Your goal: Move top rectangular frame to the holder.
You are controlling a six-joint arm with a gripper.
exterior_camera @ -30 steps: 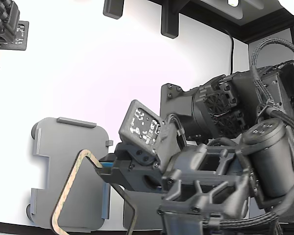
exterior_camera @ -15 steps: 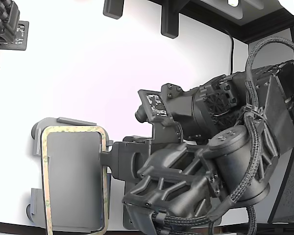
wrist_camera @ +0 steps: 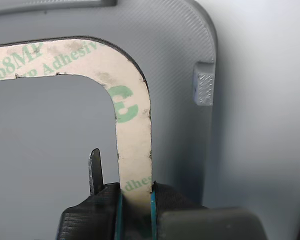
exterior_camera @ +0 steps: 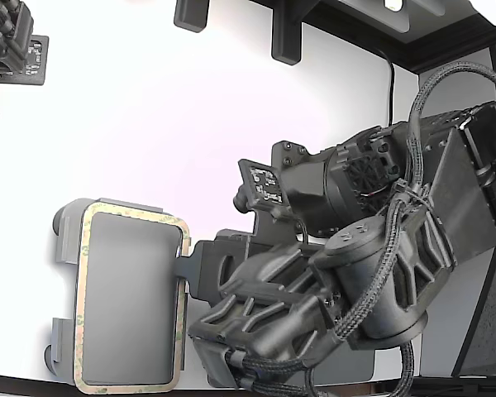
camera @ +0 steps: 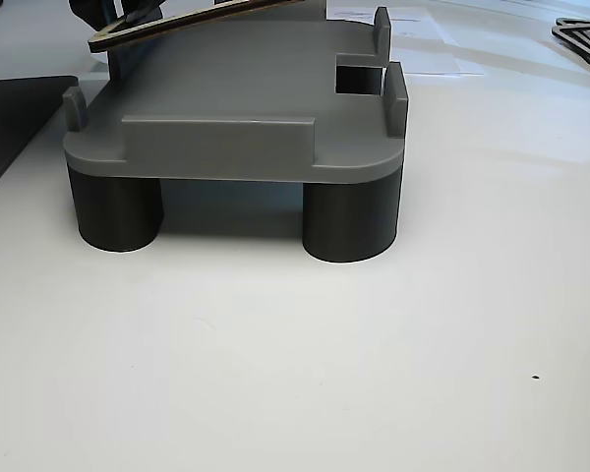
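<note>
The tan rectangular frame lies over the light grey holder at the exterior view's lower left, roughly matching its outline. My gripper is shut on the frame's right-hand long side. In the wrist view, blue-padded fingers pinch the tan strip, which carries green adhesive lettering, above the holder. In the other view the frame hangs slightly tilted just above the holder's top, apart from it. The notch is on the holder's right side in that view.
The holder has raised edge tabs and stands on dark round legs. A dark mat lies to its left in the other view, and a dark frame-like piece lies at the far right. Another device sits at the exterior view's upper left.
The frame has swung from steeply tilted to nearly flat over the holder, then shifted a little toward the exterior view's top. The wrist has rotated; the grip is unchanged.
</note>
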